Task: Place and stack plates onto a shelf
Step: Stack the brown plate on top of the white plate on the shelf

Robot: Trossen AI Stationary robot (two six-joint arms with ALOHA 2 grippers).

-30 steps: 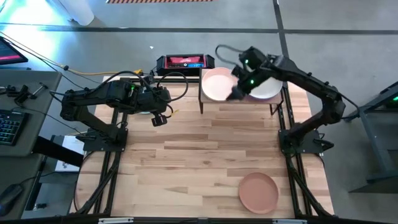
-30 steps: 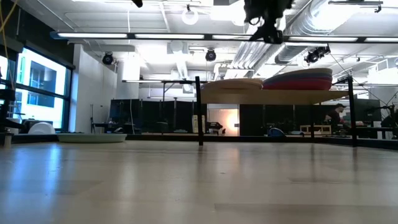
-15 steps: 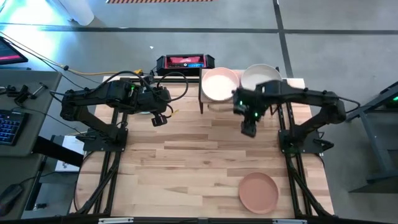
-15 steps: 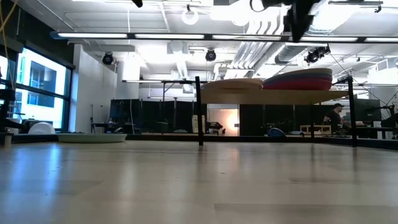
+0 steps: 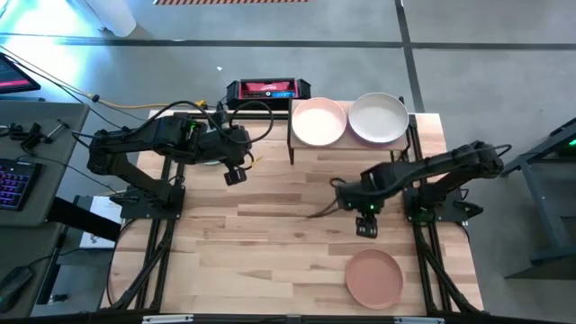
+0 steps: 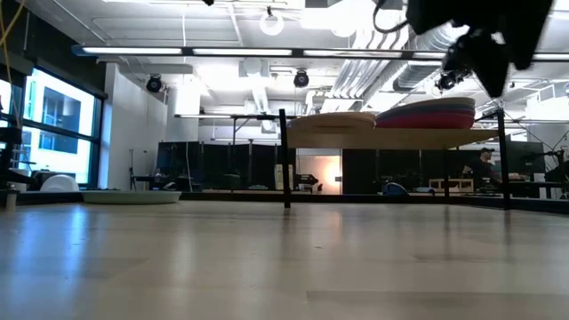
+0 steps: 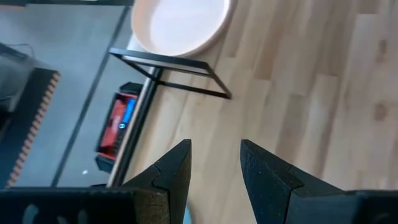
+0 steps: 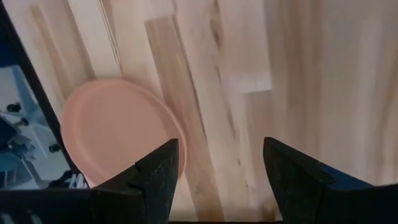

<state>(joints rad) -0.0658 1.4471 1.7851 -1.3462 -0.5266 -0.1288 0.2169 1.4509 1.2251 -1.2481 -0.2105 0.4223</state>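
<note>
You'll find no writing you can read here: the red-and-black device (image 5: 267, 89) at the table's far edge has a lit panel, but its markings are too small to make out. You're working on a light butcher-block table (image 5: 270, 234), with grey floor around it, a desk with a keyboard (image 5: 13, 184) off the left side, and in the low view an open hall with ceiling lights, ducts and a person (image 6: 481, 165) far back on the right. Your shelf (image 5: 423, 122) stands at the far right of the table, carrying a peach-pink plate (image 5: 319, 121) on its left half and a cream-white plate (image 5: 378, 118) topping a stack on its right half; the low view shows that stack (image 6: 427, 114) as several coloured layers. A terracotta plate (image 5: 374, 277) lies alone on the tabletop near the front right. Your right gripper (image 5: 366, 226) hangs over the bare wood between shelf and terracotta plate, near the plate but not touching it, fingers spread wide and empty. Your left gripper (image 5: 236, 175) waits over the far left of the table, left of the shelf, fingers parted with nothing between them. A pale plate (image 6: 132, 197) lies on the table at far left.
</note>
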